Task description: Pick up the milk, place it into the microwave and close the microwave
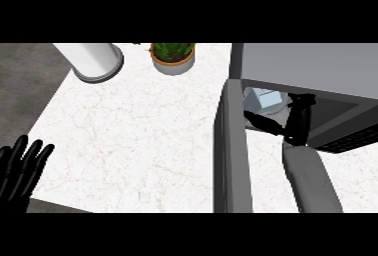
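Note:
The milk carton (264, 98), white and pale blue, stands upright inside the microwave (310, 70) near the left of its opening. The microwave door (232, 150) is swung wide open and juts toward me, seen edge-on. My right hand (295, 122) reaches into the opening just right of and below the carton. Its fingers point up beside the carton and its thumb is spread toward the left, not curled round the carton. My left hand (22, 172) rests open, fingers up, at the view's lower left edge.
A white cylindrical canister (92, 60) and a potted plant (173, 56) stand at the back of the white marble counter (140, 135). The counter's left edge runs diagonally, with dark floor beyond it.

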`<state>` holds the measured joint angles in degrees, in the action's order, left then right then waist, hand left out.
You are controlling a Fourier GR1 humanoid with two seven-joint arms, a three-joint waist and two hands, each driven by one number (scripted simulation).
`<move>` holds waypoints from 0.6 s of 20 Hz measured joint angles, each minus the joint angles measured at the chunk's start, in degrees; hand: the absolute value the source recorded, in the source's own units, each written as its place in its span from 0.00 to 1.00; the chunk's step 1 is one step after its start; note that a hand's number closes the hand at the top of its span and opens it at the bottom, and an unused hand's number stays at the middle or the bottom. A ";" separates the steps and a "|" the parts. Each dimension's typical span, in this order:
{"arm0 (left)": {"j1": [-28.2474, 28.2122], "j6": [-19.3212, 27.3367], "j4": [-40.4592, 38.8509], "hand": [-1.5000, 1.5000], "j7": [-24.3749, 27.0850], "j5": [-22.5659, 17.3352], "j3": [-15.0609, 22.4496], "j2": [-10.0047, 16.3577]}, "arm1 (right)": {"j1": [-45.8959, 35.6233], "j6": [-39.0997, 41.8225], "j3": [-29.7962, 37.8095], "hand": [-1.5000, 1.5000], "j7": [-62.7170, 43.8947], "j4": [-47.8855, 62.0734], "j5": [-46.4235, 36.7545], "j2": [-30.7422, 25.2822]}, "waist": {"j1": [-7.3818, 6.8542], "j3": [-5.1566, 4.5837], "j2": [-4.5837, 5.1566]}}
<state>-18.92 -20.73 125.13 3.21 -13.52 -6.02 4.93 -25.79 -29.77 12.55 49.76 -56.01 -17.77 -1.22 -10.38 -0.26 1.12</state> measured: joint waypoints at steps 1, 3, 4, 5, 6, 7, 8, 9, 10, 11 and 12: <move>0.18 0.16 -0.20 0.00 -0.05 0.31 0.05 -0.04 | -0.26 -0.05 -0.07 0.00 -0.08 0.41 -0.21 0.02 | 0.23 -0.02 -0.06; 0.33 0.49 -0.22 0.00 -0.25 0.88 0.79 -0.51 | -0.68 -0.15 -0.20 0.00 -0.19 1.10 -0.68 -0.07 | 0.49 -0.03 -0.17; 0.37 0.66 -0.30 0.00 -0.45 1.11 1.06 -0.67 | -0.90 -0.16 -0.24 0.00 -0.19 1.41 -0.83 -0.08 | 0.64 -0.03 -0.21; 0.45 0.79 -0.29 0.00 -0.58 1.40 1.36 -0.81 | -1.09 -0.17 -0.35 0.00 -0.23 1.79 -1.12 -0.18 | 0.78 -0.04 -0.28; 0.53 0.94 -0.18 0.00 -0.71 1.69 1.59 -0.91 | -1.28 -0.07 -0.47 0.00 -0.22 2.21 -1.28 -0.25 | 0.98 -0.04 -0.39; 0.50 0.87 -0.28 0.00 -0.70 1.86 1.83 -0.96 | -1.41 0.04 -0.55 0.00 -0.12 2.52 -1.45 -0.38 | 1.07 -0.06 -0.43; 0.54 1.03 -0.29 0.00 -0.81 2.08 2.29 -1.27 | -1.60 0.18 -0.65 0.00 -0.09 2.87 -1.53 -0.40 | 1.25 -0.07 -0.50; 0.63 1.15 -0.21 0.00 -0.90 2.31 2.62 -1.44 | -1.74 0.36 -0.73 0.00 -0.01 3.18 -1.58 -0.46 | 1.35 -0.09 -0.58; 0.81 1.32 -0.10 0.00 -0.94 2.60 2.84 -1.58 | -1.86 0.81 -0.91 0.00 0.13 3.51 -1.60 -0.59 | 1.56 -0.09 -0.65; 0.99 1.52 -0.14 0.00 -1.02 2.89 3.07 -1.75 | -2.02 1.33 -1.17 0.00 0.18 3.91 -1.65 -0.71 | 1.84 -0.11 -0.75; 1.24 1.67 -0.41 0.00 -1.09 3.13 3.33 -1.92 | -2.24 1.69 -1.32 0.00 0.34 4.17 -1.64 -0.76 | 2.06 -0.12 -0.72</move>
<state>-17.68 -19.06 124.72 2.12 -10.39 -2.69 3.01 -28.03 -28.08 11.23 50.09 -51.83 -19.42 -1.98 -8.31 -0.38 0.39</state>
